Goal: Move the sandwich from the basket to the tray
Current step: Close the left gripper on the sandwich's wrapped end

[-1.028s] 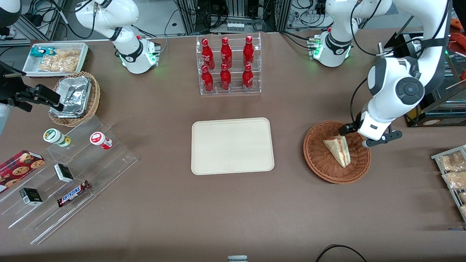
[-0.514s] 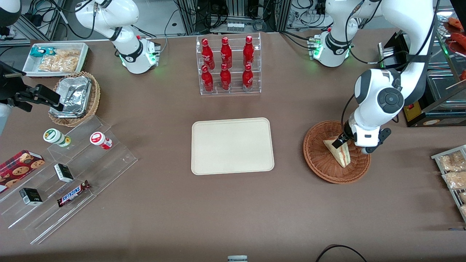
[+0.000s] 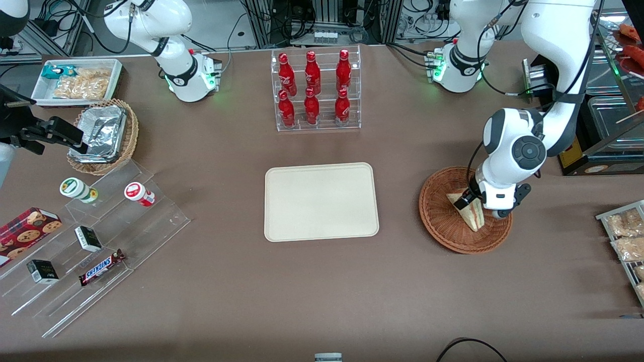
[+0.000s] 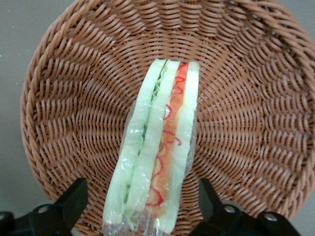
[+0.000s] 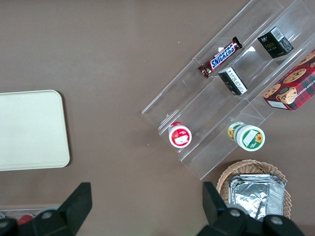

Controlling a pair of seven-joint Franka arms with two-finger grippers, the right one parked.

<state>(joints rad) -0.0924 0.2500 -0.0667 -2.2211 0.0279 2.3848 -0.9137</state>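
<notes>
Above the gripper (image 3: 475, 205), whose black fingers (image 4: 73, 199) are wedge-shaped, a glossy white arm (image 3: 553, 30) is seen, jointed by a rounded white housing capped with a dark grey disc, trailed by black cables, its base lit green.

The gripper (image 4: 142, 204) has dropped from the basket's (image 3: 443, 229) two o'clock rim, its fingers (image 4: 74, 199) now straddling the sandwich (image 4: 157, 147).

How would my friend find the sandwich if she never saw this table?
Look past the cream tray toward the working arm's end of the table for the round reddish-brown basket. The gripper hangs over it, open fingers either side of the sandwich: a clear-wrapped bread wedge striped green and orange.
</notes>
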